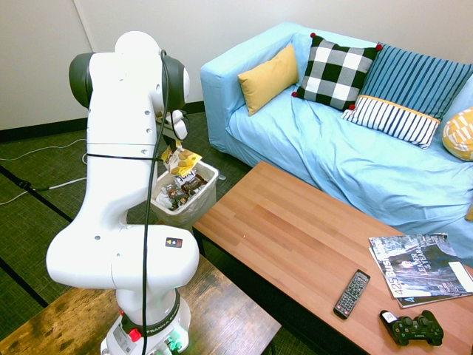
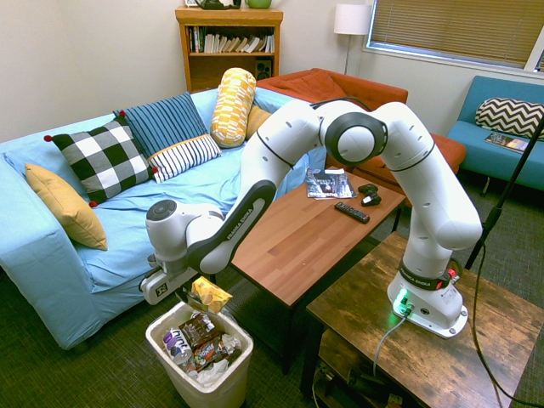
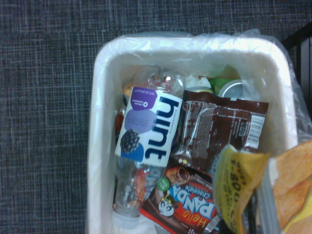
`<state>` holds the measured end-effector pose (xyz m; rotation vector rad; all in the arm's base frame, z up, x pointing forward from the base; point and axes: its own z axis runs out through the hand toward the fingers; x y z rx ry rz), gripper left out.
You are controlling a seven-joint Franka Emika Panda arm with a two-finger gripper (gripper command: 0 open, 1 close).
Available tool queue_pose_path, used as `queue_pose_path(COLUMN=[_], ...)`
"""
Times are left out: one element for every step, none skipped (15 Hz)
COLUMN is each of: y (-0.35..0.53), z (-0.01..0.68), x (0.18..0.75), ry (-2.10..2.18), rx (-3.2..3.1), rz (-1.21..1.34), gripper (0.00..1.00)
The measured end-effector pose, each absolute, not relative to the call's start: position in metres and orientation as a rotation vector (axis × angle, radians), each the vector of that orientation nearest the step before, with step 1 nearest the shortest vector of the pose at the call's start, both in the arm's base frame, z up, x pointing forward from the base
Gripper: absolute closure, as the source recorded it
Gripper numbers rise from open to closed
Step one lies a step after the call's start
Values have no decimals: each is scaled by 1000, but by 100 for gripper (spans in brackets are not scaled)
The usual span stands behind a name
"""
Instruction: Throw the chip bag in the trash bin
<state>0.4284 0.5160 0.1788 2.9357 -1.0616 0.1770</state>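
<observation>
The end effector (image 2: 197, 293) is clamped on the chip bag (image 2: 209, 295), which hangs just above the open mouth of the trash bin (image 2: 240, 360), clear of its rim. The bin stands on the dark carpet between the blue sofa (image 2: 51, 255) and the corner of the wooden tabletop (image 2: 297, 242), already stuffed with a clear bottle (image 3: 146, 126) and brown wrappers (image 3: 222, 129).

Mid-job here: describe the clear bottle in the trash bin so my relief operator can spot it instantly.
Start at the blue sofa; the white trash bin stands on the dark carpet by its near end. Inside, the clear plastic bottle lies lengthwise along one wall, beside the brown wrappers. It alone is see-through, with a white-and-purple label reading "hint".
</observation>
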Motion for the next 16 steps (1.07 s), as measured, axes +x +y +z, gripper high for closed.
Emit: queue_pose_path(y=[516, 513, 511, 510, 509, 509, 511, 512, 514, 514, 515, 516, 517, 518, 519, 519], z=[175, 170, 163, 157, 154, 152, 152, 151, 151, 151, 151, 151, 152, 154, 156, 158], x=[427, 426, 425, 424, 422, 420, 418, 415, 414, 413, 412, 411, 410, 410, 411, 412], ry=[-1058, -1054, -1051, -1049, -1042, -1033, -1024, -1015, -1007, -1000, -992, -988, -985, -983, -984, -985], rx=[2931, 2923, 2918, 2913, 2913, 2917, 2919, 2921, 2922, 2924, 2925, 2927, 2929, 2933, 2935, 2936], rz=[179, 182, 180, 176, 175, 177, 180, 183, 186, 190, 192, 195, 198, 202, 208, 214], gripper=[100, 100, 0, 0, 0, 0, 0, 0, 0, 0, 0, 0, 0, 0, 0, 0])
